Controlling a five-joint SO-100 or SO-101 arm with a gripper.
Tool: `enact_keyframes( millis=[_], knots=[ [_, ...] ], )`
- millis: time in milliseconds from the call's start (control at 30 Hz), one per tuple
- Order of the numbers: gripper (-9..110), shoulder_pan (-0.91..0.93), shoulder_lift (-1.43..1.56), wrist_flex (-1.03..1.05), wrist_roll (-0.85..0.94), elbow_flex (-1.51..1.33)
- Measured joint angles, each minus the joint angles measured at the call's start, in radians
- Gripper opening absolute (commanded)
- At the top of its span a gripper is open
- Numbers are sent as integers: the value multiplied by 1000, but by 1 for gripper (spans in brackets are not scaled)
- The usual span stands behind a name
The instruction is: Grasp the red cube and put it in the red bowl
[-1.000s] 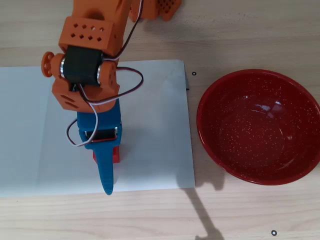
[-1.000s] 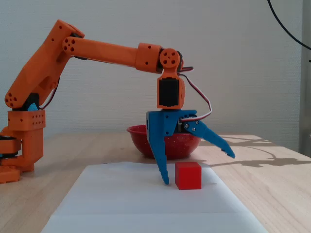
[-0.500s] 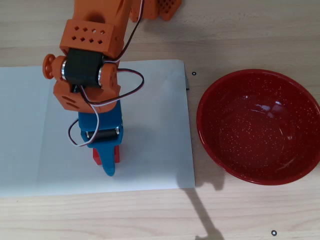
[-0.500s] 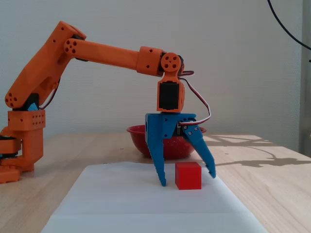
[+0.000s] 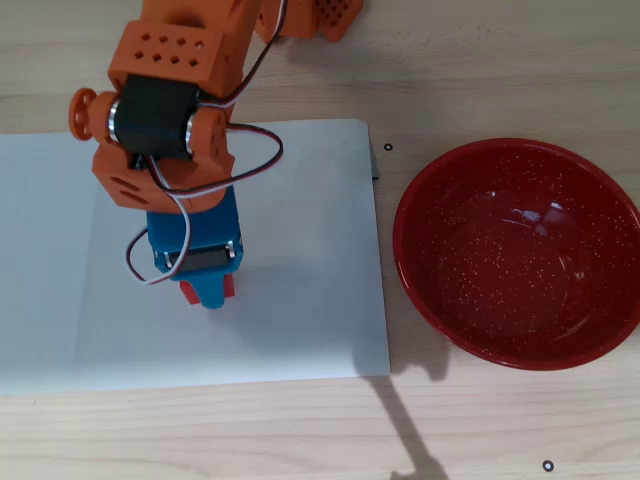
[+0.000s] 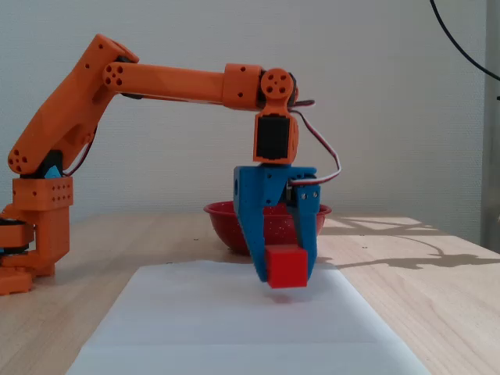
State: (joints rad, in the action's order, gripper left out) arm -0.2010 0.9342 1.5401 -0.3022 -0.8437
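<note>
The small red cube (image 6: 286,266) sits between the blue fingers of my gripper (image 6: 284,269), held just above the white paper in the fixed view. In the overhead view the gripper (image 5: 206,290) points down over the middle of the paper, and only slivers of the red cube (image 5: 188,291) show beside the blue fingers. The large glossy red bowl (image 5: 518,252) with white speckles stands empty on the wood to the right of the paper in the overhead view. In the fixed view the red bowl (image 6: 226,219) lies behind the gripper.
A white paper sheet (image 5: 300,250) covers the left part of the wooden table. The orange arm base (image 6: 35,226) stands at the left in the fixed view. An orange printed part (image 5: 325,15) lies at the top edge of the overhead view.
</note>
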Motion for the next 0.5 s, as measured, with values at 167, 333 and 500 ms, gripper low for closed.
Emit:
enact_keyframes(
  millis=[167, 333, 500],
  knots=[
    [0, 0, 74, 164, 2, 98],
    [0, 31, 232, 245, 29, 129],
    [0, 155, 377, 250, 81, 123]
  ],
)
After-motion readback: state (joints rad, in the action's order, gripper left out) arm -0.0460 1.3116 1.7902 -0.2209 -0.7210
